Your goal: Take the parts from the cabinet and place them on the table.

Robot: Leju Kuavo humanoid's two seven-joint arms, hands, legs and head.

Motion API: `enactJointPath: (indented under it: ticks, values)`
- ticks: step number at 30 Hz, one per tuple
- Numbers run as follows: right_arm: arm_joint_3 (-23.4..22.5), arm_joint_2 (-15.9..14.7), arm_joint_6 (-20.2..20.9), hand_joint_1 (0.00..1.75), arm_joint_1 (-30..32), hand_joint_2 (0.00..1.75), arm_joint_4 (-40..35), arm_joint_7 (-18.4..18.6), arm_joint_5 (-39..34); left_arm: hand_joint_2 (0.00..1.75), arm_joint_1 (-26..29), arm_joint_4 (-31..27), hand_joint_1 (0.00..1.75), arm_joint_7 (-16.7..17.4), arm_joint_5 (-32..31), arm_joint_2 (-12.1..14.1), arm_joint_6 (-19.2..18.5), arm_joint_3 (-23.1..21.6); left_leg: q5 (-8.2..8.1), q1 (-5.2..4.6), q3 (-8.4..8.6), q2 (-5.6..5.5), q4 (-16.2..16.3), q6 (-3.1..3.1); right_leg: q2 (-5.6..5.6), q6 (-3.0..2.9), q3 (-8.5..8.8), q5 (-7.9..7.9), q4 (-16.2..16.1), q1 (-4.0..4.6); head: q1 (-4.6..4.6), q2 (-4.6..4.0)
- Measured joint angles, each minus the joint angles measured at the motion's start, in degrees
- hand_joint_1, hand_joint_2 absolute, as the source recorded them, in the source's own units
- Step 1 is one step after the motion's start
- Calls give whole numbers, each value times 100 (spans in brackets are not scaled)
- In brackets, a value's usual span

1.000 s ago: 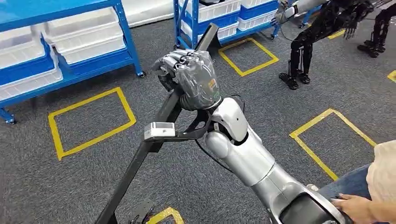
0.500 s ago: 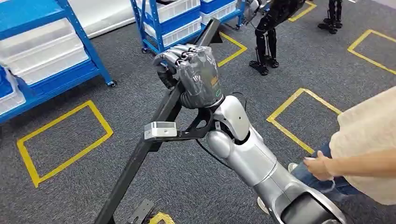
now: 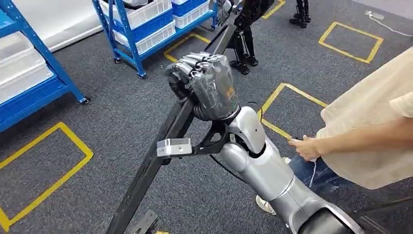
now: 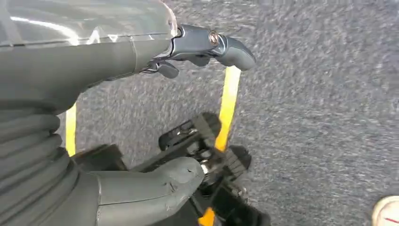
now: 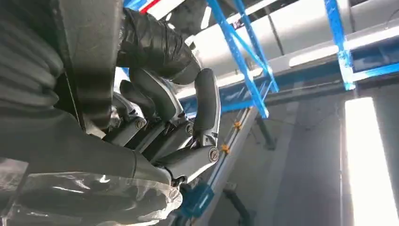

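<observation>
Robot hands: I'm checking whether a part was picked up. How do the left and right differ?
The left robot hand hangs over the carpet, fingers apart; the right robot hand is raised, fingers curled around a black bar. Only the right visibly holds something.

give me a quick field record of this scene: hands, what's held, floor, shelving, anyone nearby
right hand: raised, fingers wrapped around a long black bar
left hand: hanging over the floor, fingers apart, holding nothing
floor: grey carpet with yellow tape squares
shelving: blue racks holding white bins
person: beside the right arm, one hand close to it
other robot: dark legs standing by the rack
</observation>
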Motion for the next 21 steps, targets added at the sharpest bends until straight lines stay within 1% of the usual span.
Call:
enactJointPath:
  ticks: [1, 2, 3, 4, 5, 6, 7, 8, 9, 10, 11, 12, 13, 14, 15, 16, 17, 18, 19, 20, 21]
  values:
    - [2, -2, 2, 175, 7, 175, 0, 0, 2, 175, 5, 0, 0, -13, 31, 6, 0, 0, -7, -7, 1, 75, 1, 9, -46, 14, -209, -161, 407, -19, -4, 0]
    - [2, -6, 2, 175, 22, 175, 0, 0, 4, 175, 4, 0, 0, -28, 52, 11, 2, 0, -12, -10, -2, 151, 1, 13, -72, 26, -378, -249, 716, -37, -2, 0]
    - [9, -11, 4, 175, 32, 175, 0, -2, 4, 175, -1, 0, 0, -39, 68, 13, 4, 0, -18, -10, -1, 227, 2, 8, -88, 37, -429, -204, 796, -55, -2, 0]
    - [15, -9, 7, 175, 32, 175, 0, -2, 2, 175, -9, -2, 0, -48, 87, 15, 11, 0, -28, -10, 8, 300, 2, 5, -113, 41, -335, -41, 603, -69, 0, 0]
    - [26, -9, 7, 175, 28, 175, -2, -2, -2, 175, -18, -2, 0, -57, 90, 15, 15, 0, -39, -10, 25, 363, 2, -7, -157, 33, -112, 190, 191, -73, -2, 0]
    - [31, -4, 7, 175, 25, 175, -13, -2, -4, 175, -28, -2, 0, -63, 90, 18, 15, 0, -55, -10, 51, 420, 2, -22, -271, 11, 198, 424, -350, -66, -2, 0]
    - [33, 0, 7, 175, 14, 175, -26, -2, -4, 175, -34, -4, 0, -70, 96, 17, 22, 0, -74, -15, 83, 462, 2, -47, -522, -26, 455, 521, -789, -38, -2, 0]
    - [46, 7, 9, 175, -2, 175, -33, -2, -7, 175, -34, -7, 0, -81, 107, 20, 28, 0, -102, -58, 82, 500, 12, -89, -633, -43, 500, 450, -884, 61, -2, 0]
    - [55, 20, 11, 175, -18, 175, -39, -7, -13, 175, -36, -7, 0, -81, 111, 26, 35, 0, -108, -50, 97, 556, 13, -110, -537, -81, 483, 476, -888, 57, -7, 0]
    - [63, 22, 11, 175, -29, 175, -41, -4, -22, 175, -40, -7, 0, -81, 127, 28, 37, 0, -119, -44, 115, 614, 9, -143, -480, -104, 467, 461, -874, 66, -4, 0]
    - [68, 22, 13, 175, -29, 175, -44, -9, -26, 175, -45, -9, 0, -83, 138, 28, 39, 2, -123, -44, 144, 678, -16, -179, -398, -127, 464, 460, -874, 84, -4, 0]
    - [70, 22, 13, 175, -34, 175, -46, -11, -28, 175, -62, -9, 0, -87, 155, 28, 39, 2, -142, -44, 197, 750, -31, -227, -321, -173, 504, 484, -945, 72, -4, 0]
    - [74, 31, 13, 175, -34, 175, -55, -15, -31, 175, -75, -15, 0, -94, 157, 37, 44, 2, -220, 3, 176, 517, 54, -252, -271, -209, 562, 514, -993, 14, -2, 0]
    - [76, 46, 17, 175, -73, 175, -57, -22, -37, 175, -83, -15, 0, -105, 164, 39, 50, 4, -400, 1, 65, 269, 306, -252, -203, -235, 569, 515, -1009, -8, -6, 0]
    - [83, 68, 20, 175, -84, 175, -57, -20, -37, 175, -78, -15, 0, -105, 170, 42, 52, 4, -614, 0, -124, 155, 705, -255, -147, -271, 568, 517, -1008, -9, -9, 0]
    - [94, 90, 22, 175, -81, 175, -55, -20, -39, 175, -65, -15, 0, -105, 171, 50, 50, 7, -833, 1, -363, 93, 1195, -270, -69, -288, 571, 513, -1008, 1, -11, 0]
    - [107, 94, 26, 175, -72, 175, -52, -20, -39, 175, -48, -15, 0, -105, 170, 55, 50, 9, -956, 0, -572, 67, 1587, -277, 10, -291, 571, 511, -1000, 10, -9, 0]
    - [114, 94, 39, 175, -62, 175, -48, -22, -39, 175, -37, -15, 0, -105, 170, 59, 50, 9, -936, 0, -697, 61, 1774, -282, 103, -292, 572, 509, -989, 19, -9, 0]
    - [122, 94, 46, 175, -60, 175, -41, -22, -39, 175, -35, -15, 0, -105, 170, 59, 50, 9, -767, 0, -680, 53, 1660, -273, 196, -292, 572, 505, -970, 20, -9, 0]
    - [129, 94, 46, 175, -62, 175, -41, -22, -39, 175, -39, -15, 0, -107, 170, 63, 52, 9, -495, 0, -542, 41, 1291, -256, 288, -285, 575, 492, -946, 19, -9, 0]
    - [133, 101, 44, 175, -66, 175, -44, -22, -37, 175, -45, -15, 0, -109, 170, 68, 52, 9, -207, 1, -341, -24, 806, -233, 368, -274, 578, 473, -917, 17, -9, 0]
